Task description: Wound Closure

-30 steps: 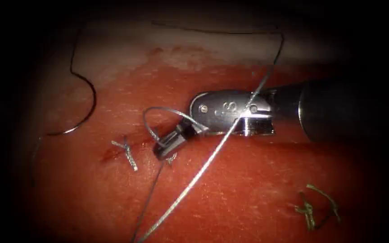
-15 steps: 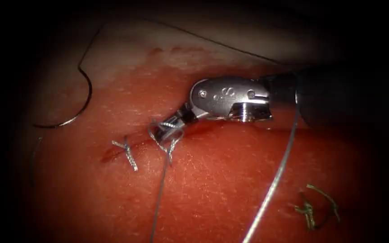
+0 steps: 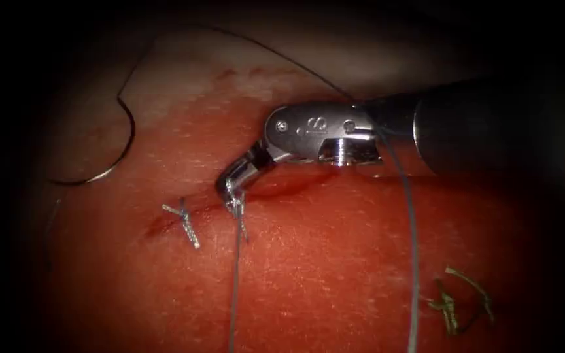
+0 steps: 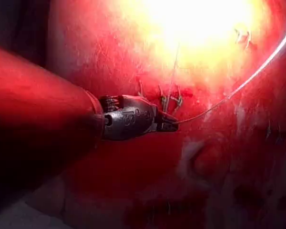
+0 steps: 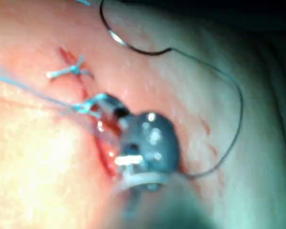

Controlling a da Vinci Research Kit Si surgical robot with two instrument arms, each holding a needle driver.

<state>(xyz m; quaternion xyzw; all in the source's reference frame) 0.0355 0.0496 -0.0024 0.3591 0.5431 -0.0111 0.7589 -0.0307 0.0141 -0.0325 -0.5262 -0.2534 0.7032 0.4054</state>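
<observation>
Endoscope view: right hand (image 3: 230, 186) comes in from the right, tip down at the cut (image 3: 276, 191) in the tissue (image 3: 335, 274), jaws closed on the thread (image 3: 235, 274) right at the knot (image 3: 237, 206). One strand runs from the knot straight toward the near edge; a second strand (image 3: 412, 261) drops from the tool's wrist on the right, also to the near edge. Needle (image 3: 109, 153) lies free on the tissue, far left of the cut, not in the tissue, held by nothing. Finished stitch (image 3: 184, 219) sits just left of the knot. Cut thread ends (image 3: 456, 304) lie near right. Right wrist view shows the same hand (image 5: 112, 107) at the knot, needle (image 5: 128, 45) beyond it.
</observation>
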